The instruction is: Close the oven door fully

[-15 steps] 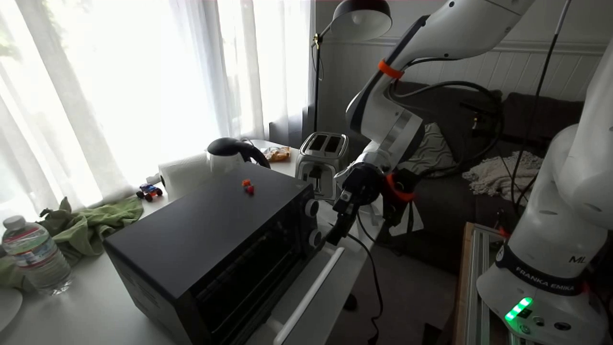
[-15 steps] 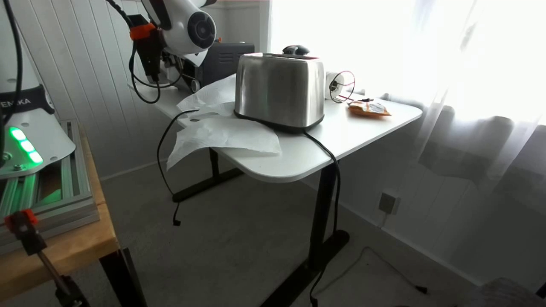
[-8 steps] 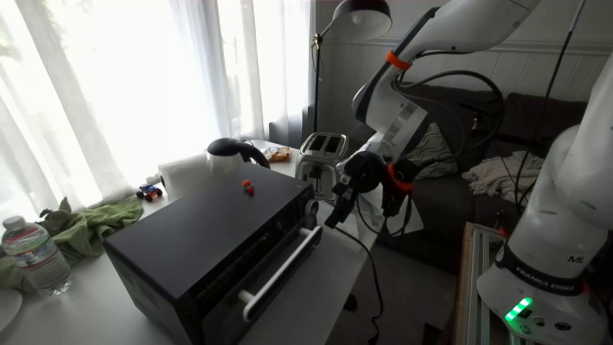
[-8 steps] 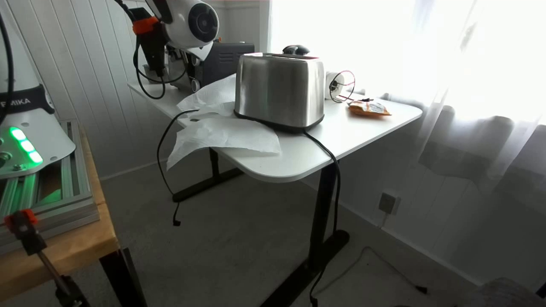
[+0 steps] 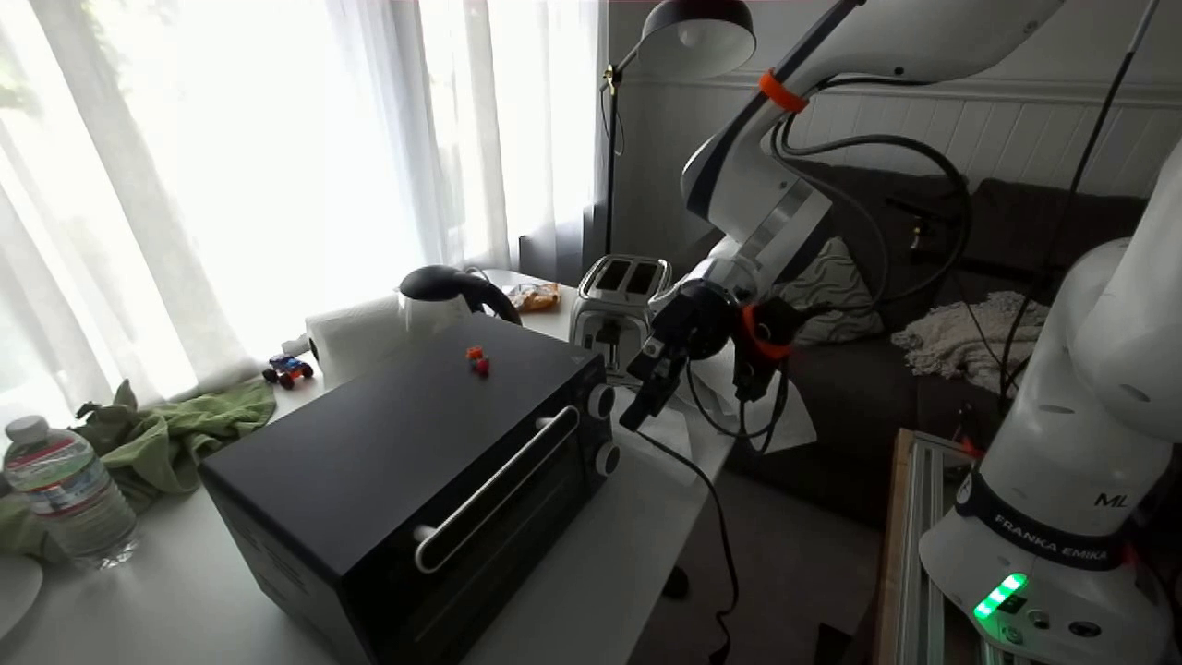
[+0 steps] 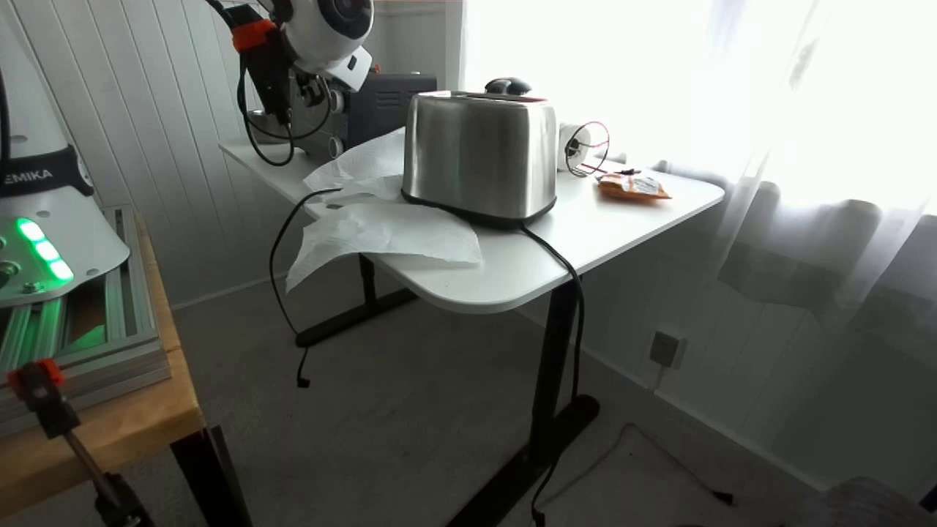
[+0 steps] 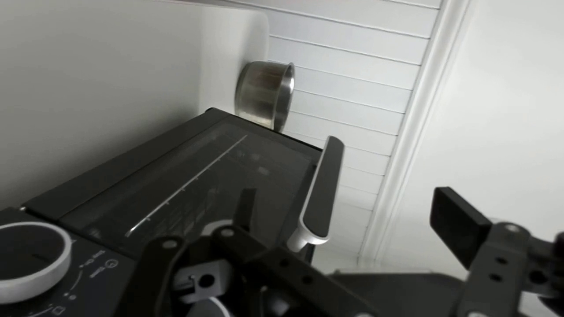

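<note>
The oven door [image 5: 503, 545] is the dark glass front of the black countertop oven [image 5: 416, 429]. It stands upright against the oven front; I cannot tell whether a thin gap is left. Its silver bar handle [image 5: 494, 489] runs along the door's top edge. In the wrist view the door glass [image 7: 189, 189] and handle [image 7: 324, 193] show beyond the fingers. My gripper [image 5: 637, 420] is beside the knob end of the oven, apart from the handle. In the wrist view my gripper [image 7: 352, 215] has its fingers wide apart with nothing held between them.
Two knobs [image 5: 602, 402] sit beside the door. The chrome toaster [image 5: 621, 305] stands behind the gripper, with paper sheets [image 6: 388, 230] near it. A small red toy [image 5: 478, 362] lies on the oven top. A metal bowl [image 7: 264, 92] stands past the oven's far end.
The oven door has swung from lowered, through half raised, to upright against the oven. The gripper has risen slightly and stayed near the knob end.
</note>
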`<action>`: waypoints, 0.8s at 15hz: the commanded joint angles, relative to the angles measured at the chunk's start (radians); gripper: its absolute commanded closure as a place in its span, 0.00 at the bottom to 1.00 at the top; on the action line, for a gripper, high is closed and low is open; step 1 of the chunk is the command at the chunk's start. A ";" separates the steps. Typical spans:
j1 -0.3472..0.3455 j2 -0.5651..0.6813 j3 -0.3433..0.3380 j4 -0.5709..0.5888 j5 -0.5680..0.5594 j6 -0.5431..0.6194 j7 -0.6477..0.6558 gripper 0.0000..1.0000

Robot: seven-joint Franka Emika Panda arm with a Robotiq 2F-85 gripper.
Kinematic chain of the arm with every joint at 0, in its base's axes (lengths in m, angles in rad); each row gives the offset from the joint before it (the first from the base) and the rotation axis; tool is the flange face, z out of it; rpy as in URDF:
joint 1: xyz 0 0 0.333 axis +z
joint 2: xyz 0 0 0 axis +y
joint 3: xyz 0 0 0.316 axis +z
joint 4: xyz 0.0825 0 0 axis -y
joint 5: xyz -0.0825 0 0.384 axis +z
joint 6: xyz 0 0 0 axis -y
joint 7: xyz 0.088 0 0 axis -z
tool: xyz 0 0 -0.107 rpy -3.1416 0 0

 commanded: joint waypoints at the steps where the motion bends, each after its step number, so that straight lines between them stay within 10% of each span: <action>1: 0.026 -0.187 0.057 -0.093 0.009 0.220 0.140 0.00; 6: 0.075 -0.292 0.178 -0.082 -0.042 0.521 0.367 0.00; 12: 0.134 -0.307 0.294 -0.059 -0.390 0.709 0.728 0.00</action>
